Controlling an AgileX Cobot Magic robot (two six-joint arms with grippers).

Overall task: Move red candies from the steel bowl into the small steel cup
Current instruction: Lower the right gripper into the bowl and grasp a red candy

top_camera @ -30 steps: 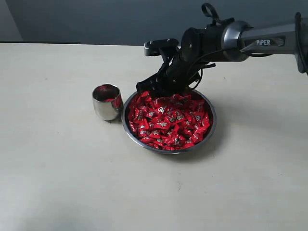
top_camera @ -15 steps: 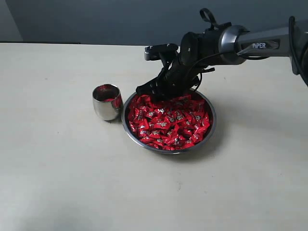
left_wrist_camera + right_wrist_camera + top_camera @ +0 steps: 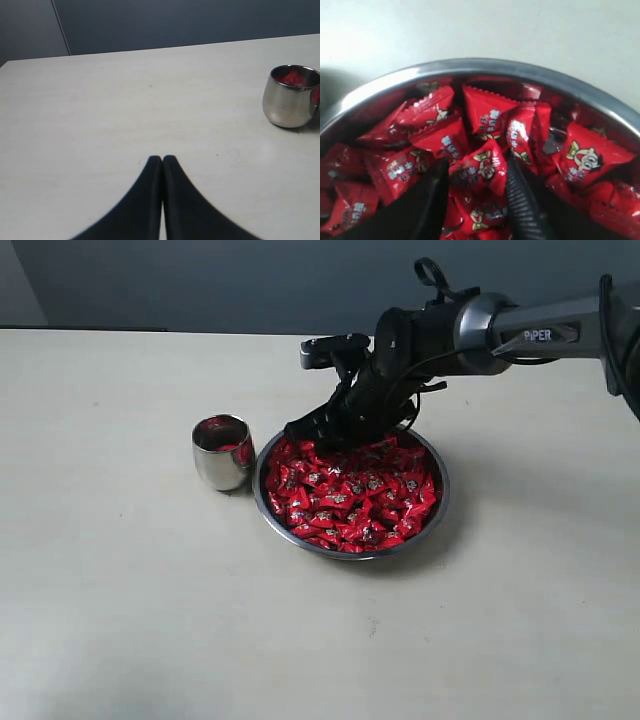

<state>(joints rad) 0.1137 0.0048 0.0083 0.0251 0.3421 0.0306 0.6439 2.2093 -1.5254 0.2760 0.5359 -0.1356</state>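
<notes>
Right gripper fingers apart, straddling one of the red candies near the steel bowl rim; small steel cup just beside the bowl; left gripper fingers together. Risk: closing may pinch neighbouring wrappers, or the slick candy slips out.

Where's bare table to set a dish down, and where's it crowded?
Bare table lies left of the small steel cup and on the near side of the steel bowl. Crowded: cup tight beside bowl, right arm above, jaws among the red candies.
</notes>
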